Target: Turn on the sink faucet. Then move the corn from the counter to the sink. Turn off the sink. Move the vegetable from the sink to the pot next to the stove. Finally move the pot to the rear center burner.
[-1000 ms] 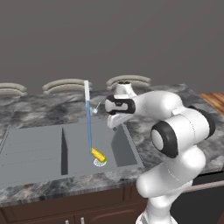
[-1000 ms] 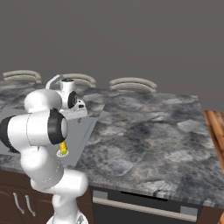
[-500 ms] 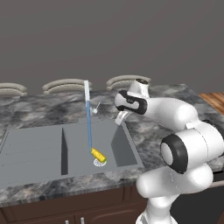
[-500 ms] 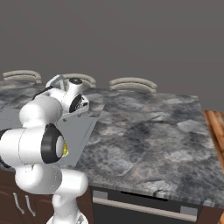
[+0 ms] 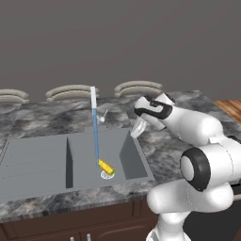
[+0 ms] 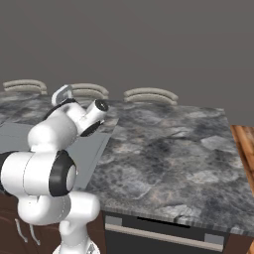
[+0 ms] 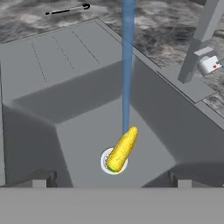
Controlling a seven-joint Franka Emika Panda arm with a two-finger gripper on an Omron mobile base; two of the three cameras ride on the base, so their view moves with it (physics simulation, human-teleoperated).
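Water runs in a blue stream (image 5: 96, 139) from the sink faucet (image 5: 93, 98) into the right basin of the sink (image 5: 37, 160). The corn (image 5: 106, 167), yellow with a green end, lies across the drain ring right under the stream. My gripper (image 5: 137, 129) hangs open over the sink's right rim, right of the faucet's lever (image 5: 101, 117), holding nothing. In the hand view the corn (image 7: 121, 148) lies on the drain ring (image 7: 104, 162), above my gripper (image 7: 111, 180) and clear of its two fingertips (image 7: 41, 178). The faucet (image 7: 201, 41) stands at the upper right there.
Marbled counter (image 6: 168, 149) stretches wide to the right of the sink (image 6: 94, 149). Pale curved chair backs (image 5: 70, 92) line its far edge. A dark appliance front with a silver handle (image 6: 163, 233) sits below the counter. A divider (image 5: 69, 162) splits the two basins.
The hand has drawn away from the faucet lever to the right, and the elbow has swung out rightward. Water keeps running and the corn has not moved.
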